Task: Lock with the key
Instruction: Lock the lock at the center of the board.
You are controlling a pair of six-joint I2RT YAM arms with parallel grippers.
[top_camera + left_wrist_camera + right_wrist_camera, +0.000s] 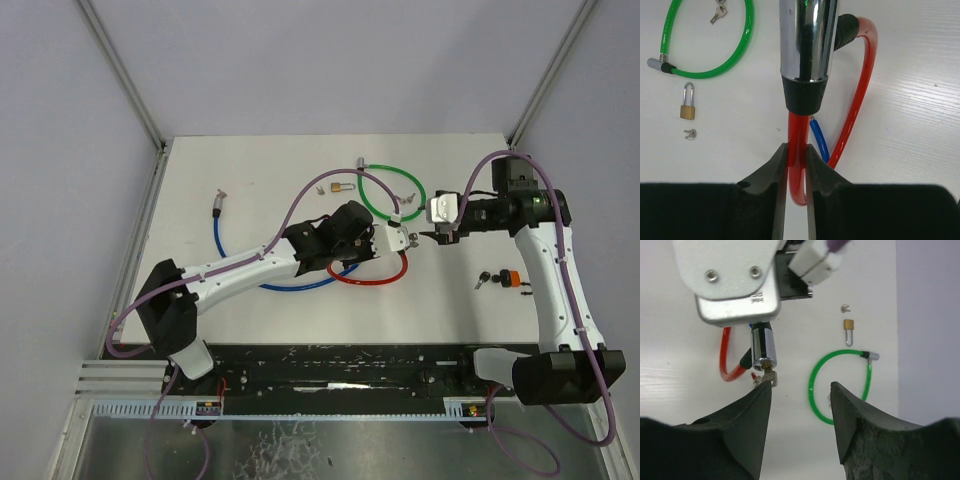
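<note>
Left gripper (796, 150) pinches red cable lock (860, 95), arm (250, 265) stretched rightward.

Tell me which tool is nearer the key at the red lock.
Right. The right tool, open, sits at the key; the left tool clamps the red cable behind the cylinder.

White table (250, 160) lying under soft, even light, faint wood grain showing in wrist views. Pale lavender-grey walls (320, 60) closing in behind and on both sides. Aluminium posts (118, 70) slanting down to table's far corners. Black rail (340, 365) running along near edge, scuffed white in places. White slotted cable duct (300, 408) sitting just below rail. Dull metal sheet (350, 450) lying at bottom, catching weak reflections.
</note>
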